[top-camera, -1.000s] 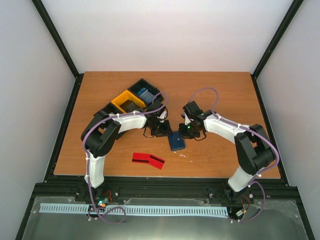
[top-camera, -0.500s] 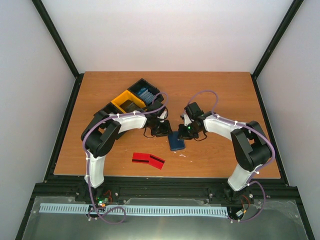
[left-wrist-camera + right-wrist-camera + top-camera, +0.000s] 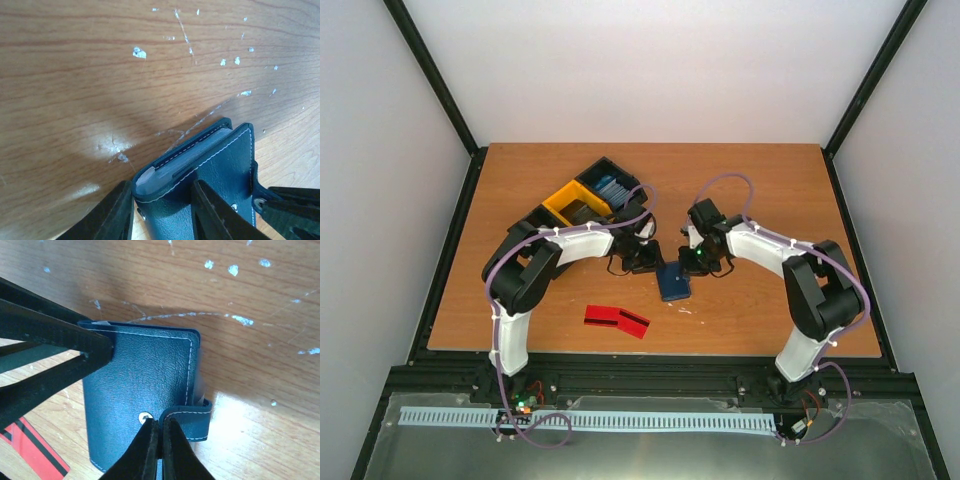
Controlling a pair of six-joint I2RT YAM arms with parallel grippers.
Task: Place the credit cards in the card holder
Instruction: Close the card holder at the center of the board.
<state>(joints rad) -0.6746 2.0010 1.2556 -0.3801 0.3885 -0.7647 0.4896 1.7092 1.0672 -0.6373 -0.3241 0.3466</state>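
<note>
Unfastening seems the step. Top: card holder [image 3: 674,283], closed on the counter [image 3: 770,200] between claws; credit cards [image 3: 616,320] lie nearby. Left wrist: left claw [image 3: 162,189] clamps its corner. Right wrist: right claw [image 3: 160,424] pinches snap tab [image 3: 194,415]; next, peel it open.

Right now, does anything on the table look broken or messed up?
Yes, the wooden table is scuffed: white chips and scratches dot it around the card holder. The credit cards lie crooked near the front edge, outside the closed holder. Nothing looks spilled.
</note>
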